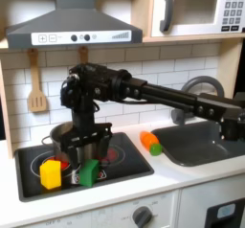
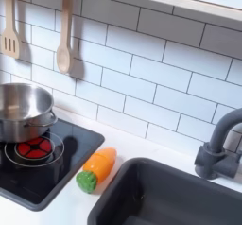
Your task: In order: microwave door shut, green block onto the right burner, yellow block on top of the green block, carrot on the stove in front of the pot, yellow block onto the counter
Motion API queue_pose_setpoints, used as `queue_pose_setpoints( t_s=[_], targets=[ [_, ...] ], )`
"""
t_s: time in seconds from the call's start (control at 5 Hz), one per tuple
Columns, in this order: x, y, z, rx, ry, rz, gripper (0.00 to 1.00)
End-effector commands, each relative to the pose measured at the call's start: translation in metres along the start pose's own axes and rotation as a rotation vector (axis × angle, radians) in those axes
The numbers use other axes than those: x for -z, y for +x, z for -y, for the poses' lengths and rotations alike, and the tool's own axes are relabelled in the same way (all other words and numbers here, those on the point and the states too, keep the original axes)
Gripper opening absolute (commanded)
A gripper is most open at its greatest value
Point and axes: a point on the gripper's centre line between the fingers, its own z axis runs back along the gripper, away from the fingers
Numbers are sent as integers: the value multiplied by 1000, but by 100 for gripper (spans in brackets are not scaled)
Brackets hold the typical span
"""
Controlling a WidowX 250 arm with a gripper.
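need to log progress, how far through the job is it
Done: the microwave door looks shut. In hand: the gripper hangs just above the green block, which sits at the stove's front edge beside the yellow block; whether the jaws are open is unclear. Left: placing green on a burner, stacking yellow, and moving the carrot, lying on the counter between stove and sink.

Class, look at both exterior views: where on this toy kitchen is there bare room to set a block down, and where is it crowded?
Free: the counter strip between the carrot and the tiled wall, and the sink basin. Crowded: the stove, where the pot, yellow block, green block and gripper cluster.
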Motion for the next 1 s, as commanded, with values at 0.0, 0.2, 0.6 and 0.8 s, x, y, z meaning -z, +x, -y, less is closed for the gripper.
queue_pose_setpoints(
  t_s=[0.0,0.2,0.6,0.8],
  targets=[
    [5,-1,4,235,-30,-26,100],
    [14,2,3,358,-72,-53,100],
    [27,5,-1,469,-77,-76,100],
    [29,4,-3,498,-77,-70,100]
  ],
)
